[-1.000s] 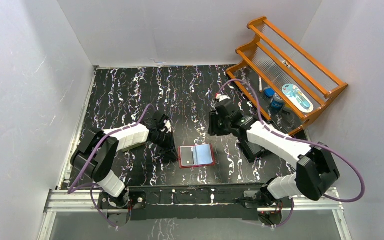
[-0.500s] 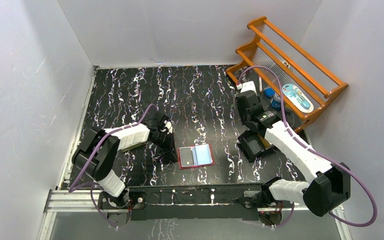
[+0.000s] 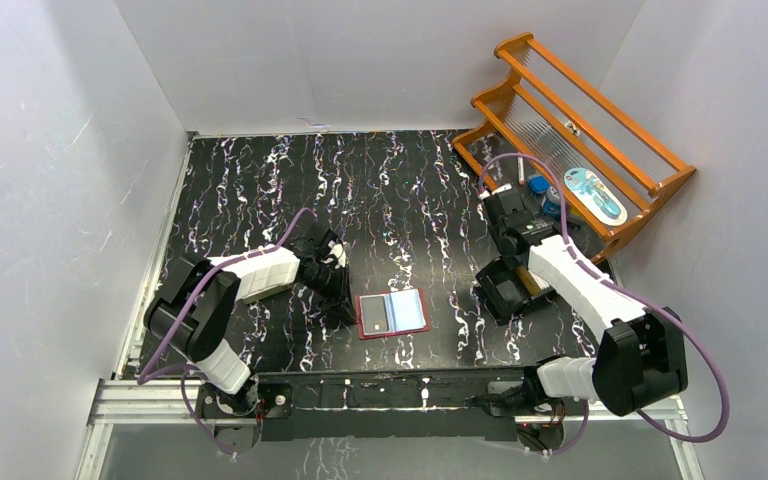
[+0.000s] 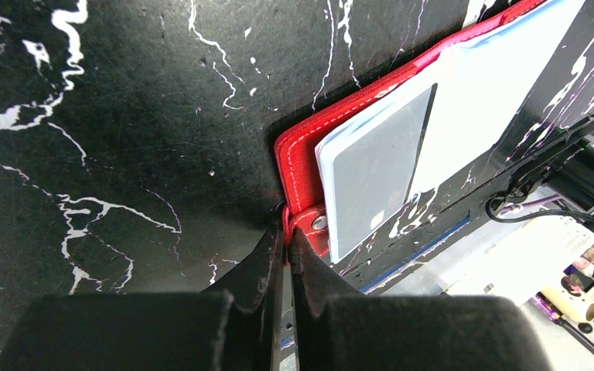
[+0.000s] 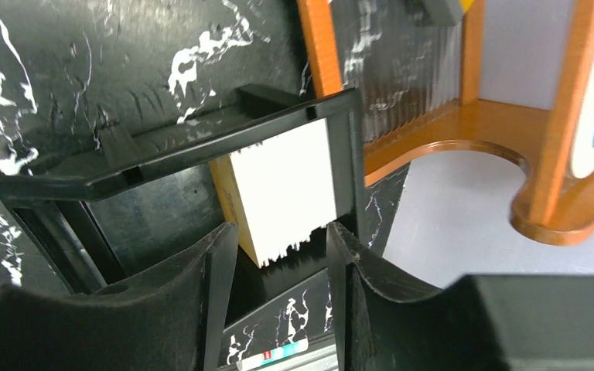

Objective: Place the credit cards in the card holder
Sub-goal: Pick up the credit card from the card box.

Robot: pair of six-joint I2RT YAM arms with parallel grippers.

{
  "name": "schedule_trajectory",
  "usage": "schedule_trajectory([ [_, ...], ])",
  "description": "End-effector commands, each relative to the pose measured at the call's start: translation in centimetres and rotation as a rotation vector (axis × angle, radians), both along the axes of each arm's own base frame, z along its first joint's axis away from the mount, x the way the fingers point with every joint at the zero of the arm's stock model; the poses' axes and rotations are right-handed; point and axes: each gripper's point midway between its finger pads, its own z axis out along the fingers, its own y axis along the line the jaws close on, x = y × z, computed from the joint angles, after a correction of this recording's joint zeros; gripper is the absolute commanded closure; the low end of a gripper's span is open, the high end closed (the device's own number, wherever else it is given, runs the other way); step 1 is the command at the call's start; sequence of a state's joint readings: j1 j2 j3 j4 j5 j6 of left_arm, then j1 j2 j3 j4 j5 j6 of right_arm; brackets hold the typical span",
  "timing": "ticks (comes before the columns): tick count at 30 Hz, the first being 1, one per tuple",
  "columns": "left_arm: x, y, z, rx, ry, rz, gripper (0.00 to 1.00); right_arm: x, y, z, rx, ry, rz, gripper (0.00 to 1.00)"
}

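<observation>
The card holder (image 3: 392, 313) lies open on the black marbled table, dark red with pale bluish pockets; a grey card (image 4: 375, 178) sits in one pocket. My left gripper (image 3: 346, 302) is shut on the red snap tab at the card holder's (image 4: 300, 158) left edge, fingertips (image 4: 285, 232) pinched together. My right gripper (image 3: 509, 245) hovers over the black open box (image 3: 508, 290) with its jaws apart and nothing between them. In the right wrist view, credit cards (image 5: 282, 185) stand in the box (image 5: 162, 158), showing a bright white face and an orange edge just beyond the right gripper (image 5: 278, 259).
An orange wooden rack (image 3: 580, 130) stands at the back right, close behind the box, with a blue-white packet and small blue items on it. Its curved foot (image 5: 557, 139) is right beside the box. White walls enclose the table.
My right arm has swung from the middle of the table to the right, over the black box, and its jaws have widened. The left gripper and the card holder have not moved.
</observation>
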State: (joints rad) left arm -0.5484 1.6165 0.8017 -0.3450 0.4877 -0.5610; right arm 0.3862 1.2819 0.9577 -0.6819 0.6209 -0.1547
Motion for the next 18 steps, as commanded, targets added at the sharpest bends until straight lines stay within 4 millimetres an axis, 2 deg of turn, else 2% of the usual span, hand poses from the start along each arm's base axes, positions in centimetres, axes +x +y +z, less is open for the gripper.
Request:
schedule_trajectory([
  [1, -0.3, -0.5, 1.3, -0.036, -0.002, -0.019, 1.0, -0.4, 0.0, -2.3, -0.008, 0.052, 0.024, 0.45],
  [9, -0.3, -0.4, 1.2, -0.036, 0.0, -0.016, 1.0, -0.6, -1.0, -5.4, -0.077, 0.075, 0.012, 0.45],
  [18, -0.3, -0.5, 1.1, -0.034, 0.003, -0.017, 1.0, -0.6, -2.5, -6.3, -0.173, 0.058, -0.026, 0.45],
])
